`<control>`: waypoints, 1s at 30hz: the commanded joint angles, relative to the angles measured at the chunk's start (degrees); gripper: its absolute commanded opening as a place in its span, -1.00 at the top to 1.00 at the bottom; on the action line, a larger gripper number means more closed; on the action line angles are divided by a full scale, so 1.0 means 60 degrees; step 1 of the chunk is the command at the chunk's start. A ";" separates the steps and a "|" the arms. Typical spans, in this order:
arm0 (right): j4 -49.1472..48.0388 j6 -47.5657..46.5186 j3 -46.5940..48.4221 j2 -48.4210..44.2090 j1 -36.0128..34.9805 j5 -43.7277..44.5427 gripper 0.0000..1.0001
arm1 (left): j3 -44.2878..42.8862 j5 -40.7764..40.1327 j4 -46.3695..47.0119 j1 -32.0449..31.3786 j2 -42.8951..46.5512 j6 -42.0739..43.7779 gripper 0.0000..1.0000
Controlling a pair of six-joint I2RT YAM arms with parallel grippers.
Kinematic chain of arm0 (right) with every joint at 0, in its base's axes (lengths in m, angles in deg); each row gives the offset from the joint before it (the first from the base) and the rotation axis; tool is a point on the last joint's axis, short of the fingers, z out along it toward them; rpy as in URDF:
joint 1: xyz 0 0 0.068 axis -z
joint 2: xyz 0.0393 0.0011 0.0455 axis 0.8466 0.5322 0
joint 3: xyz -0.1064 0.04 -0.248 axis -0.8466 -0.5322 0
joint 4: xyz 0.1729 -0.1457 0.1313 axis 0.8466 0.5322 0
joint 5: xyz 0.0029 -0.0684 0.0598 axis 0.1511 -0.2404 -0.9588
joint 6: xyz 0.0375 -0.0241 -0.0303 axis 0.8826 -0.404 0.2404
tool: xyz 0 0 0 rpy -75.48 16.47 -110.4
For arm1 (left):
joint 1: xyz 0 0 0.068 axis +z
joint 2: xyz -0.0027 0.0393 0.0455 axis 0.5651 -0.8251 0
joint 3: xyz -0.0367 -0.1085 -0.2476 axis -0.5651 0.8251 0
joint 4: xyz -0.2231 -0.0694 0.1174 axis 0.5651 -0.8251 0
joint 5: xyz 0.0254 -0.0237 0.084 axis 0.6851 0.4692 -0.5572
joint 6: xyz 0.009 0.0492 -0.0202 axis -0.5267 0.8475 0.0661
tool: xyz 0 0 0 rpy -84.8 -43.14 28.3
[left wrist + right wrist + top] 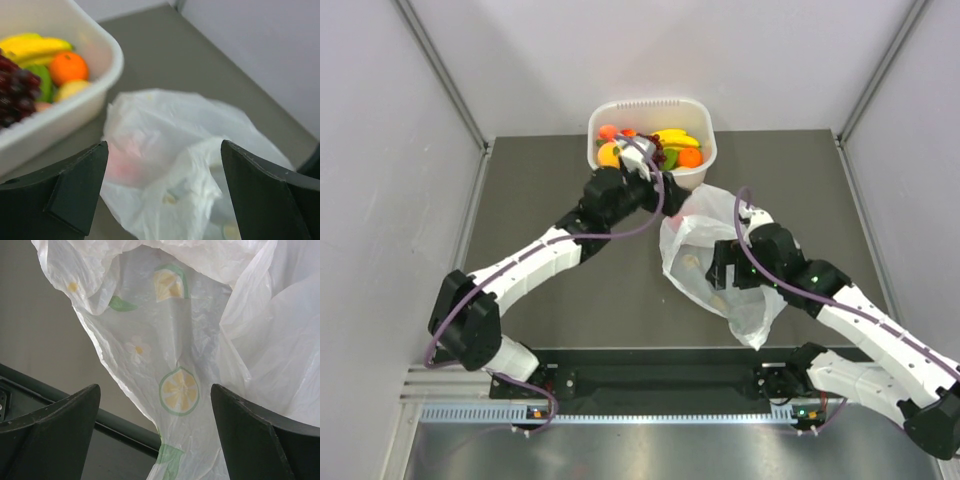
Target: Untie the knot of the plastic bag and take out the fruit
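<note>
Right gripper (155,390), left gripper (164,150): both splayed wide, gripping nothing.
Bag (705,215) just beside tub (705,175), apart from walls (380,200).

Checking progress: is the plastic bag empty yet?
Seemingly not: a pinkish shape shows through the plastic bag in the left wrist view.

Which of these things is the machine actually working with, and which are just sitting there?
Part of the job:
thin translucent white plastic bag printed with lemon slices; pinkish piece showing faintly through it, probably fruit; open left gripper; open right gripper. The knot is not in view.

Just lying about:
rigid white plastic tub; round orange fruit; dark purple grapes; yellow bananas; dark grey table.
</note>
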 commanded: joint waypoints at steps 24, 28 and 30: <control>-0.1060 -0.0527 -0.0243 -0.1016 -0.0054 -0.1936 -0.56 | 0.0032 0.1644 -0.2328 -0.1341 0.0053 0.1434 1.00; -0.1543 -0.0411 -0.0243 -0.0591 -0.0098 -0.1747 -0.33 | 0.0733 0.1279 -0.1509 -0.1473 0.1237 0.0645 1.00; -0.2082 -0.0323 -0.0273 -0.0357 -0.0185 -0.1673 -0.16 | 0.1056 0.1205 -0.1303 -0.1561 0.1562 0.0293 1.00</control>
